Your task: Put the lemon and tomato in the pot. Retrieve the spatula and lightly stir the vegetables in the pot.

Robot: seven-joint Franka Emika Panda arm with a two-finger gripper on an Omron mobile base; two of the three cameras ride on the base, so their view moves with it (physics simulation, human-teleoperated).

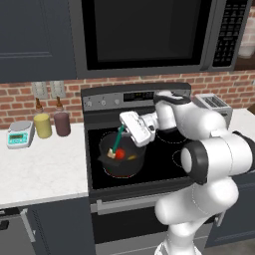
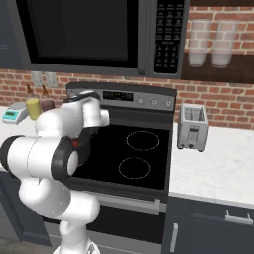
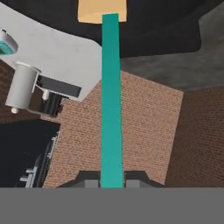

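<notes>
Stir step, by judgement: keep your strokes short and shallow, blade low inside pot (image 1: 121,160); avoid knocking tomato (image 1: 120,154) over rim or dragging pot across stove (image 1: 164,164).

Gripper (image 3: 111,180): fingers pressed onto teal handle of spatula (image 3: 110,100), pinching it at near end.

Spatula slants down from hand; tan blade inside pot, beside tomato. Pot sits on front-left burner.
</notes>
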